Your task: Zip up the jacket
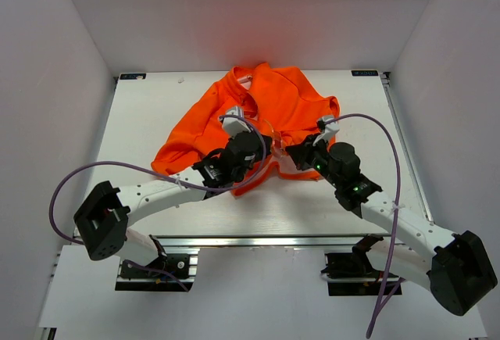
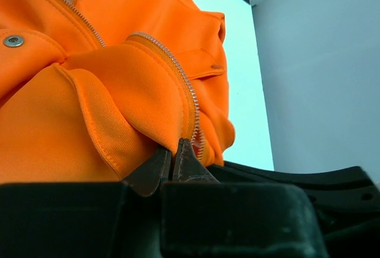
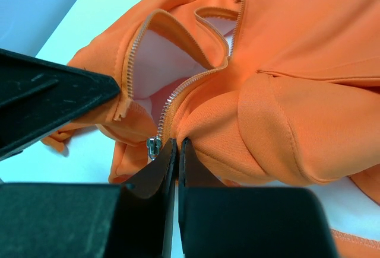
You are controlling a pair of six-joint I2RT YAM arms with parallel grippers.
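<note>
My left gripper (image 2: 172, 162) and right gripper (image 3: 177, 153) pinch the jacket (image 1: 275, 104) hem; slider (image 3: 153, 147) just beside the right, teeth (image 3: 178, 95) running away collarward.

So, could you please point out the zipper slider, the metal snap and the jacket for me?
zipper slider (image 3: 153, 147): right wrist view, its silver body.
metal snap (image 2: 13, 41): left wrist view, centre of its round cap.
jacket (image 1: 285, 102): top external view, open orange fabric beyond the arms.
</note>
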